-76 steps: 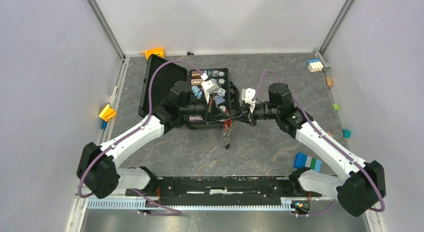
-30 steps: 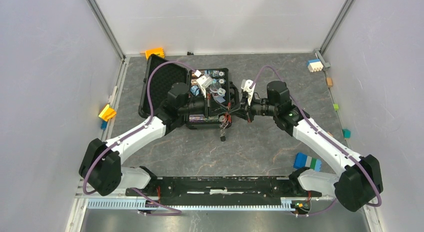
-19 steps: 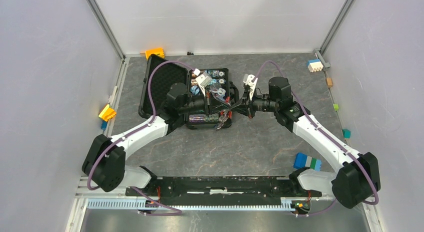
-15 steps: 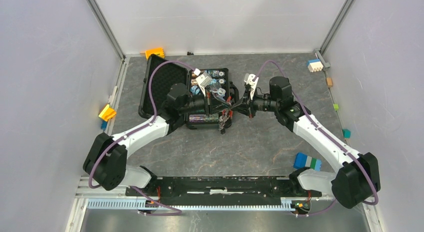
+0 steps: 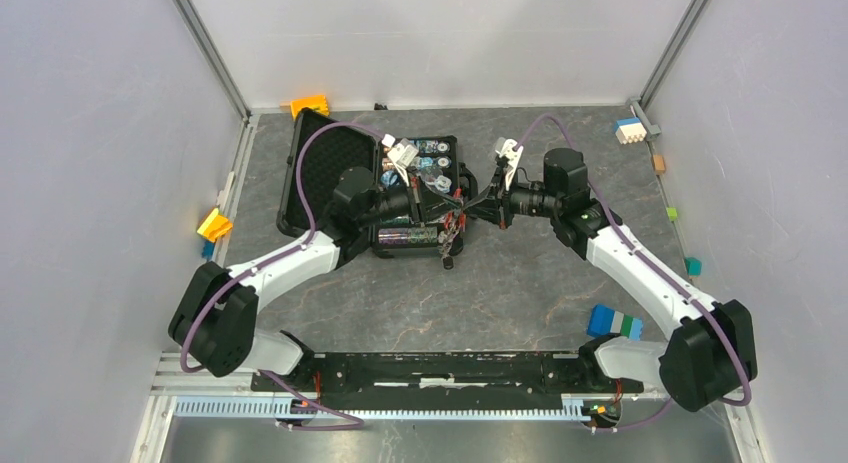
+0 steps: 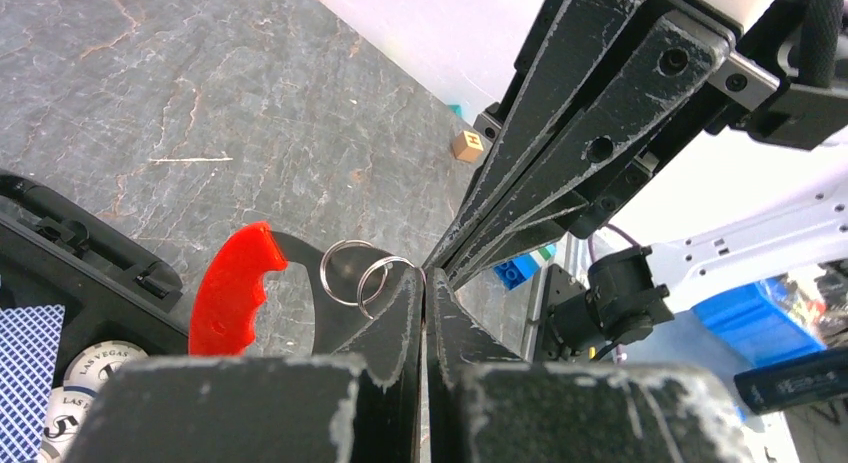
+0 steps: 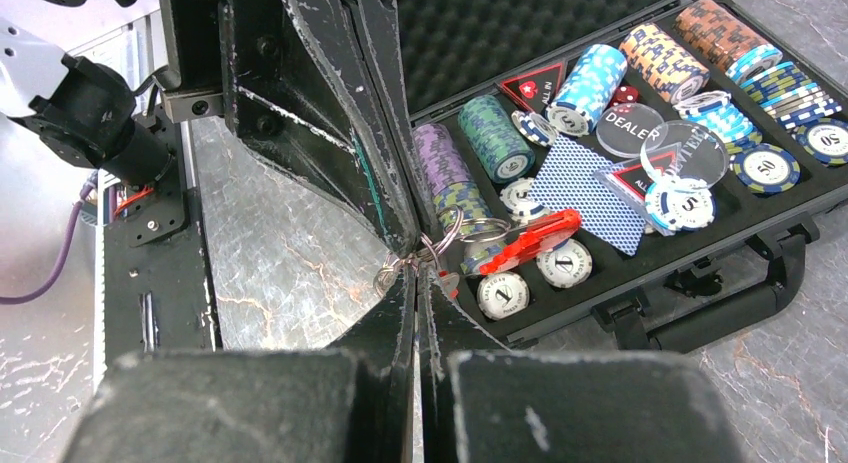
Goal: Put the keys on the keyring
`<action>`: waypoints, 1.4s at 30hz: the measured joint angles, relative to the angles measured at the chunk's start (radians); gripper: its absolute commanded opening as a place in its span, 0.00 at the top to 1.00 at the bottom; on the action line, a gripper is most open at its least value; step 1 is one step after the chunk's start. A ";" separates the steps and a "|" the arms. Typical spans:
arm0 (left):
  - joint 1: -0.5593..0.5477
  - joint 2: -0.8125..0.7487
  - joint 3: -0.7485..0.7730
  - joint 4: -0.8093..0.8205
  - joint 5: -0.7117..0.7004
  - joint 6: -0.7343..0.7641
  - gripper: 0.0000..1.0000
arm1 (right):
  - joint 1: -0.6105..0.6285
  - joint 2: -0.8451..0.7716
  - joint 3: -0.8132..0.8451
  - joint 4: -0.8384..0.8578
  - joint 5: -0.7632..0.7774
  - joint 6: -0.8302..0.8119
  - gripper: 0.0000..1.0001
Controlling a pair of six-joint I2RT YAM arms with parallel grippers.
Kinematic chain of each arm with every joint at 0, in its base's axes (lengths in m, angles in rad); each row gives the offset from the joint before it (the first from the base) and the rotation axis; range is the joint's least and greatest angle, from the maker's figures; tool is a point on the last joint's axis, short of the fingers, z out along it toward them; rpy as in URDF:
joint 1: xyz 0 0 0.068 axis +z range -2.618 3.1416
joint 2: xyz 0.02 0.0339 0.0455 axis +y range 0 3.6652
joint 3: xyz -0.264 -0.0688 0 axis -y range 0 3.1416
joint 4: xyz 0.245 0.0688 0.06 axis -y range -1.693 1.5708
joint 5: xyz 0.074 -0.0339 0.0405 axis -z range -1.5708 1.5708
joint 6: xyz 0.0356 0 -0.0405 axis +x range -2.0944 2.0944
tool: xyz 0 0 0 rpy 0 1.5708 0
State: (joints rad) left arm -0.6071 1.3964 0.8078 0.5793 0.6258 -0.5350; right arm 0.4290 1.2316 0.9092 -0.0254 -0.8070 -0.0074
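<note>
By the case (image 7: 520, 23), both jaws apparently pinch the keyring (image 7: 528, 241).

The left jaws were pressed shut, meeting the right jaws tip to tip above the grey counter (image 6: 200, 103). Two silvery loops of the keyring (image 6: 352, 273) poked out beside that meeting point. Its red tag (image 6: 228, 305) hung next to a black case (image 6: 100, 283).
</note>
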 measured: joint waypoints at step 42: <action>0.045 0.034 -0.026 0.067 -0.094 -0.254 0.98 | -0.004 0.060 -0.001 0.085 -0.009 0.072 0.99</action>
State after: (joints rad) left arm -0.5621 1.4307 0.7822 0.6460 0.5320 -0.7891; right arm 0.4252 1.2911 0.9085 0.0597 -0.8158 0.0650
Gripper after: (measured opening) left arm 0.036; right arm 0.014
